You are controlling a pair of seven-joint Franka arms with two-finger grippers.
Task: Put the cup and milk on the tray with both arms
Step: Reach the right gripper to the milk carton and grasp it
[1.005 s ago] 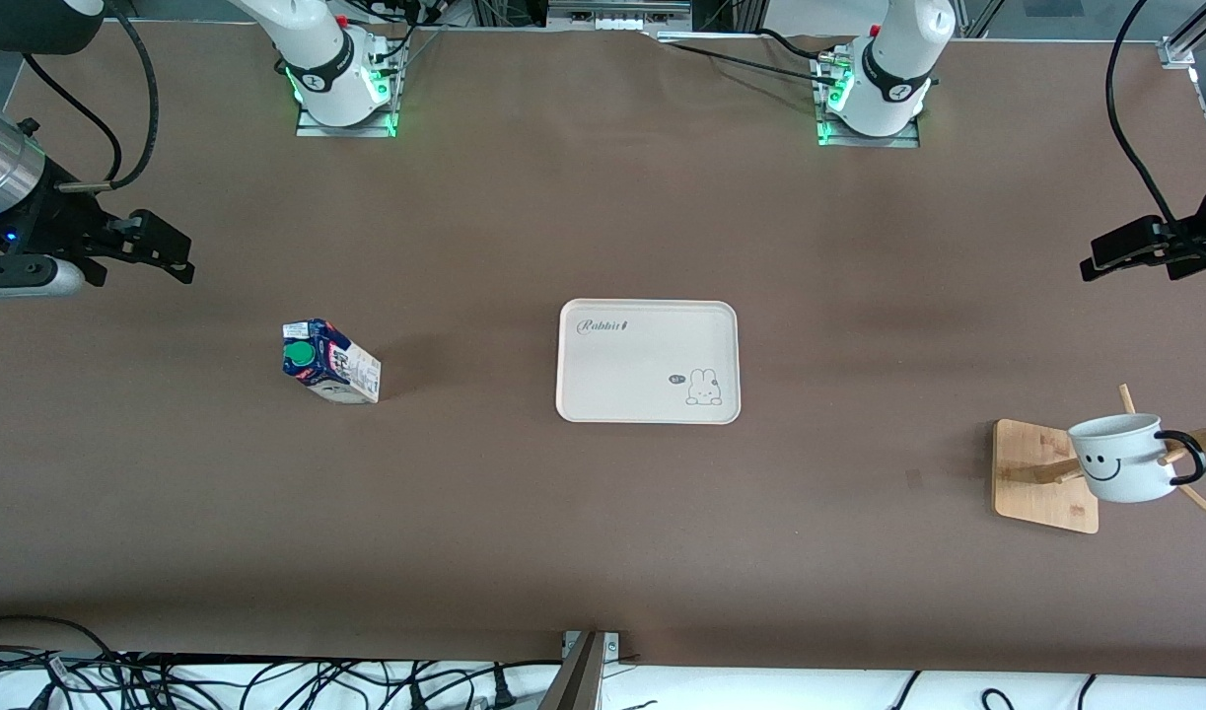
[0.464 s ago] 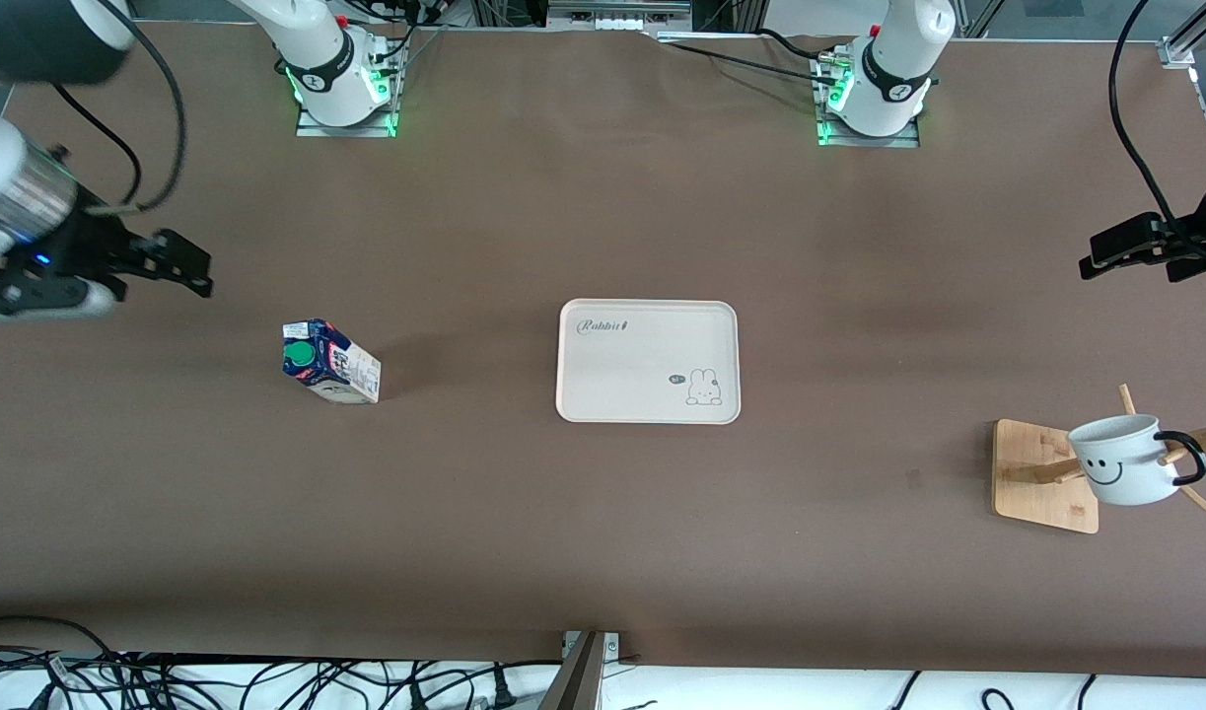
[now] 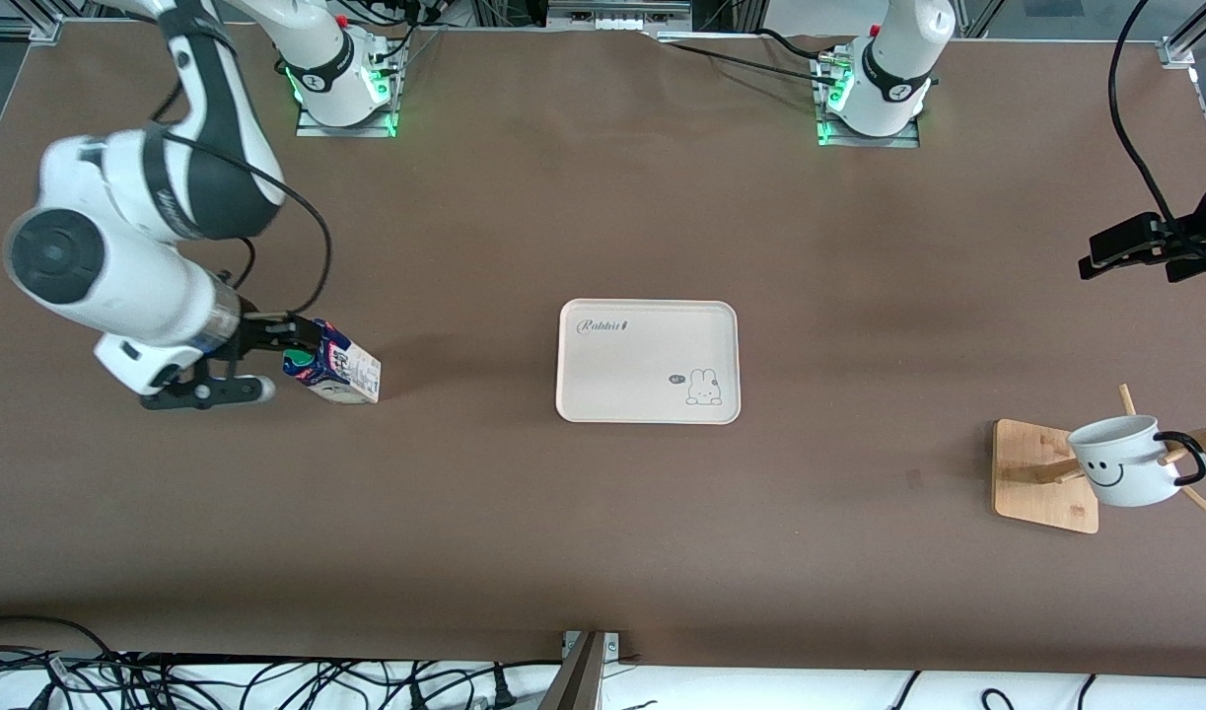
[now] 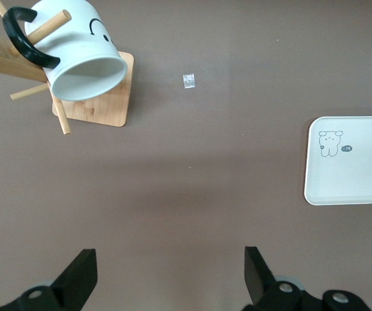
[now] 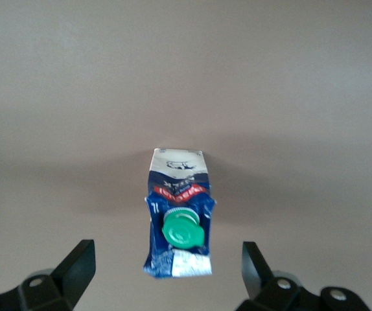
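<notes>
I see a brown table [image 3: 603,532], cables [image 3: 267,680] along its near edge; right gripper [image 5: 166,275] spread wide over the milk [image 3: 334,367], left gripper [image 4: 171,278] equally wide, holding nothing.

table: matt brown table covering [image 3: 603,532], faintly creased
tray: cream rectangular plastic-looking tray [image 3: 648,361], smooth, soft sheen
milk: small printed card carton [image 3: 336,367], glossy dark blue top, green plastic cap
cup: glossy white glazed mug [image 3: 1120,460], black handle
rack: pale bare-wood peg rack [image 3: 1041,475], matt
arm: white glossy arm shell [image 3: 119,266]
</notes>
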